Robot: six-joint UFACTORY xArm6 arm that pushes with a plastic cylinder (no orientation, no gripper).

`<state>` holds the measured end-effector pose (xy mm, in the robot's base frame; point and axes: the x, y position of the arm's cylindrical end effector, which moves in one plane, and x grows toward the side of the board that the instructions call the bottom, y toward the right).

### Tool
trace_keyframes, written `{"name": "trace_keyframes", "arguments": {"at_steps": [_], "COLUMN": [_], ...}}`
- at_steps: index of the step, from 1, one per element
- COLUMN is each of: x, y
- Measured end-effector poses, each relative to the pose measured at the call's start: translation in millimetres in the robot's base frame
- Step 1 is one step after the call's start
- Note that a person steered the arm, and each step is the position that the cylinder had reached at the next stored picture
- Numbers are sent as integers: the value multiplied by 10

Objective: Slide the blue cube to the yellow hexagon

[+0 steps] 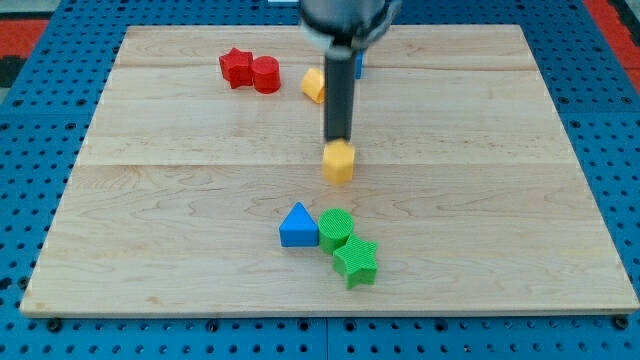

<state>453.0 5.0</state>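
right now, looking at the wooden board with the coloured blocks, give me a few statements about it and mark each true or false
1. My tip sits just above the yellow hexagon block in the view. True.
2. The red star block touches the red cylinder block. True.
3. The blue triangular block lies at the view's top. False: it lies low in the view, left of the green cylinder block.
4. The green star block sits alone. False: it touches the green cylinder block.
5. The blue cube is in plain sight. False: the rod mostly hides it.
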Motion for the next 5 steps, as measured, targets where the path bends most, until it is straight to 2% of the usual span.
{"name": "trace_keyframes", "arguments": {"at_steps": [1,2,4,5], "x": [297,-198,-835,-1772], "y": [-339,-342,1057,956]}}
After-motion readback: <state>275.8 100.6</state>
